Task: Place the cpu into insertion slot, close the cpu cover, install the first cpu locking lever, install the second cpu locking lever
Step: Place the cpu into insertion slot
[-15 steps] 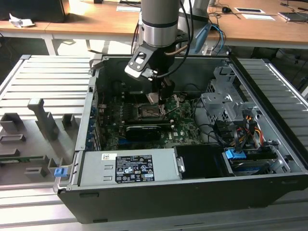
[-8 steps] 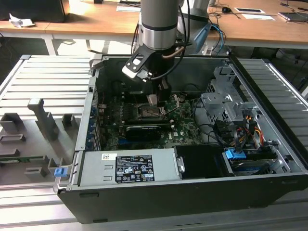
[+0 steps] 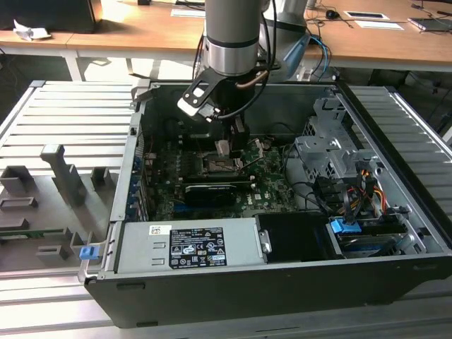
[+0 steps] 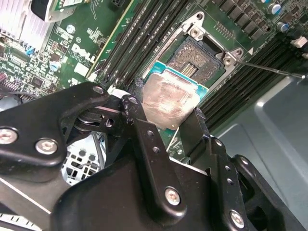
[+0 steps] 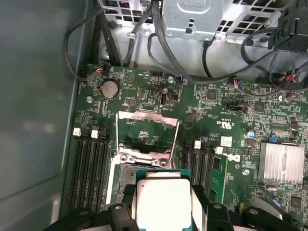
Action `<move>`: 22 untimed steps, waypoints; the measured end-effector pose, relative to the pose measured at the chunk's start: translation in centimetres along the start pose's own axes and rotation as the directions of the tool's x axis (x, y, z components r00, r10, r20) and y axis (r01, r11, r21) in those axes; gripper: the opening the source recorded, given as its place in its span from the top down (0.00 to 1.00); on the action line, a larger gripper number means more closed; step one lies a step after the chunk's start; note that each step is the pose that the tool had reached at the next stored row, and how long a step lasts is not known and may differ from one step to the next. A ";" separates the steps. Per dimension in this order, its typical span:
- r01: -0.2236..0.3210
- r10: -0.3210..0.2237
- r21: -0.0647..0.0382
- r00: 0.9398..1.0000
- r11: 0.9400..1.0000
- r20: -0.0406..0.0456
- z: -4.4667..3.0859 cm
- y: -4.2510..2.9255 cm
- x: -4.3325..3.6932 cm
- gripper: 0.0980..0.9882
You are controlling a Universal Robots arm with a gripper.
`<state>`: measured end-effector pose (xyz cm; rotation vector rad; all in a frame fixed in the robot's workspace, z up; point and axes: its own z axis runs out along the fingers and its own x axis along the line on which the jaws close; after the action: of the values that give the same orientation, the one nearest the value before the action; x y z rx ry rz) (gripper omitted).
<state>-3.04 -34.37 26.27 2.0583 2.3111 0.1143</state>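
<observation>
Arm (image 3: 229, 35) upright, wrist pointing down. Gripper (image 4: 165, 109) fingers (image 4: 144, 139) clamped on opposite edges of cpu (image 4: 166, 98).

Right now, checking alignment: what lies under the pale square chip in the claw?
The dark square silver-rimmed socket, empty where it shows in the second wrist view. The pale square metal chip covers the rest of it.

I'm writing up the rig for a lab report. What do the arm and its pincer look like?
The arm is a pale grey cylinder ringed by a dark band and a shiny silver one. A coppery cable loops at its wrist, beside a white-and-black block. The pincer is black, with jointed linkage fingers studded with silver screw heads.
</observation>
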 end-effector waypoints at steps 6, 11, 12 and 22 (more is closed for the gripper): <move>-0.041 0.041 -0.001 0.999 0.999 0.003 0.09 -0.33 0.04 0.51; -0.099 0.099 -0.002 0.995 0.995 0.008 0.68 -0.46 0.06 0.51; -0.099 0.099 -0.002 0.995 0.995 0.008 0.80 -0.52 0.07 0.51; -0.099 0.099 -0.002 0.995 0.995 0.008 1.18 -0.68 0.90 0.51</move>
<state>-3.72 -33.53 25.05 2.1685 2.2033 0.1106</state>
